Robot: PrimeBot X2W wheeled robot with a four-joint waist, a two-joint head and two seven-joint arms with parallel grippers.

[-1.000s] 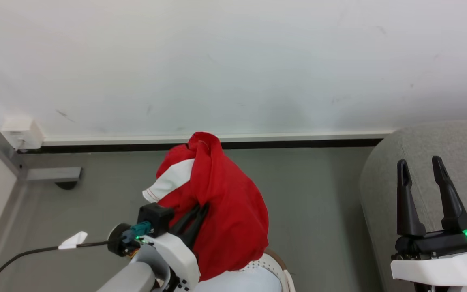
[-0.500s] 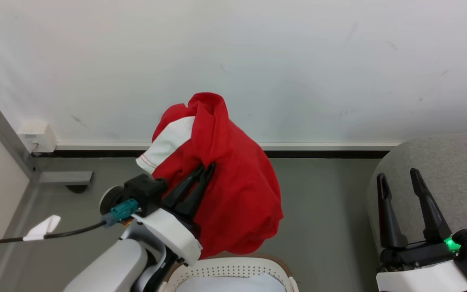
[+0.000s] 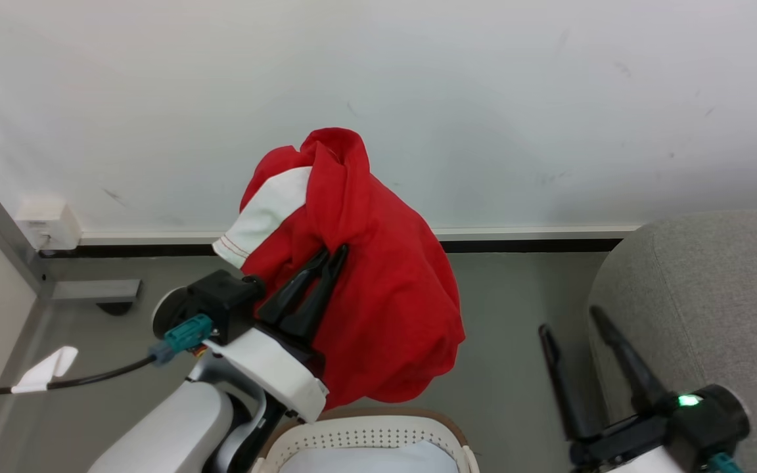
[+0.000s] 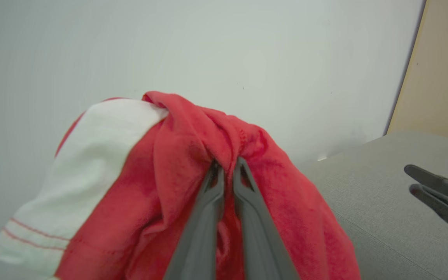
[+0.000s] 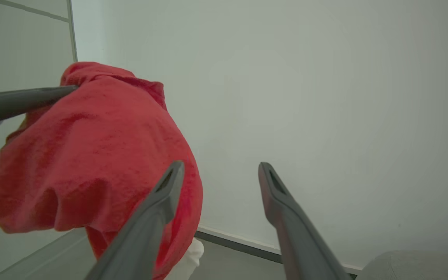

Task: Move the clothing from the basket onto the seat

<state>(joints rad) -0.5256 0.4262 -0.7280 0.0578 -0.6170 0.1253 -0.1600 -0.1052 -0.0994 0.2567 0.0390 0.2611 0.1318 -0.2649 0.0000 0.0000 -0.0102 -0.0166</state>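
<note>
The red clothing (image 3: pixel 378 295) with a white trim band hangs in the air above the basket (image 3: pixel 365 433), whose white holed wall and tan rim show at the bottom middle. My left gripper (image 3: pixel 330 253) is shut on a fold of the clothing (image 4: pixel 193 155), with its fingers (image 4: pixel 224 175) pinching it close together. My right gripper (image 3: pixel 569 322) stands open at the lower right beside the light grey seat (image 3: pixel 713 295), holding nothing. In the right wrist view the clothing (image 5: pixel 91 147) hangs to the left of my open right gripper (image 5: pixel 220 167).
A white wall with a dark baseboard (image 3: pixel 536 246) runs behind. Grey floor (image 3: pixel 516 315) lies between basket and seat. A pale blue-white cloth (image 3: pixel 365 460) lies in the basket. A metal frame post (image 3: pixel 4 230) and a wall socket box (image 3: pixel 46 223) stand at the left.
My left gripper has lifted the clothing higher, clear of the basket. The head view has shifted. The right gripper now sits lower and further left in that view, still open.
</note>
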